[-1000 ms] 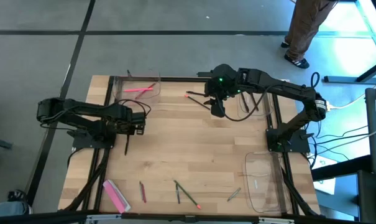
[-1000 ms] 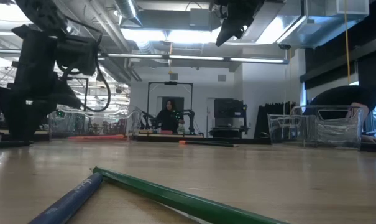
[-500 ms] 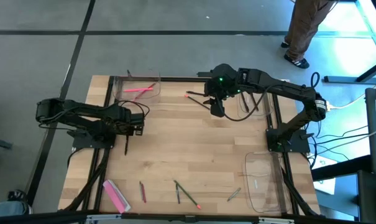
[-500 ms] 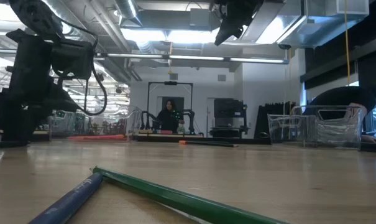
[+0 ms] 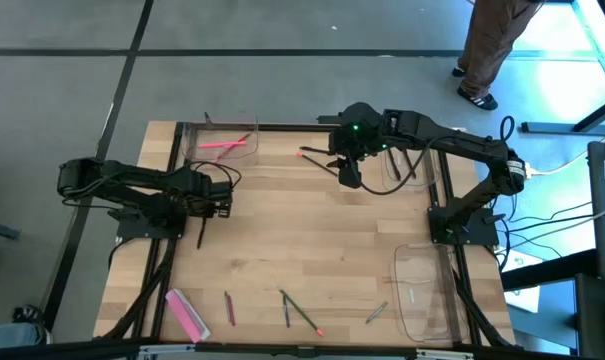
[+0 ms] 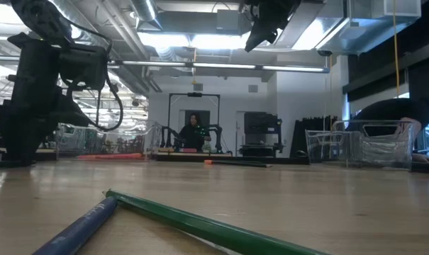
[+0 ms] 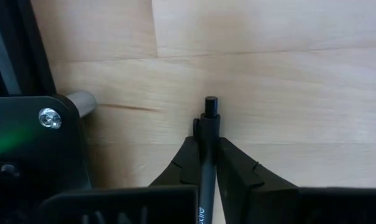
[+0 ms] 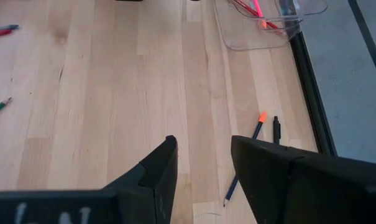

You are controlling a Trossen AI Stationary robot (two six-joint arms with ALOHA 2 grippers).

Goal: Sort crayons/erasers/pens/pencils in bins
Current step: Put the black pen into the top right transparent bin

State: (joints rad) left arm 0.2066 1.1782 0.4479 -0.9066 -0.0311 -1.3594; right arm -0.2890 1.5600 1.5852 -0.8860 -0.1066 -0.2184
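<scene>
My left gripper (image 5: 204, 212) is over the table's left middle, shut on a black pen (image 5: 202, 236), which also shows in the left wrist view (image 7: 207, 149). My right gripper (image 5: 350, 172) is open and empty above the far middle of the table (image 8: 203, 168). Below and beyond it an orange-tipped pencil (image 8: 245, 158) and another black pen (image 8: 276, 129) lie flat on the wood. Pink-red crayons (image 5: 225, 143) lie in the far left bin (image 5: 192, 145). Pens lie in the far right bin (image 5: 414, 165). A third bin (image 5: 427, 290) stands at the near right. My left gripper pinches the black pen's shaft (image 7: 206, 163) between its two fingers. The pen lies between the fingers, and its end (image 7: 210, 103) sticks out past the fingertips. The fingers point almost straight down. The pen still lies on the wood.
Near the front edge lie a wide flat pink bar (image 5: 187, 312), a dark red pencil (image 5: 229, 308), green pencils (image 5: 294, 310) and a grey-green pencil (image 5: 377, 312). A person (image 5: 492, 45) stands beyond the far right corner. Bare wood lies in the table's middle.
My left arm has shifted slightly between one second and half a second ago, then kept still. It has just shut on the pen.
</scene>
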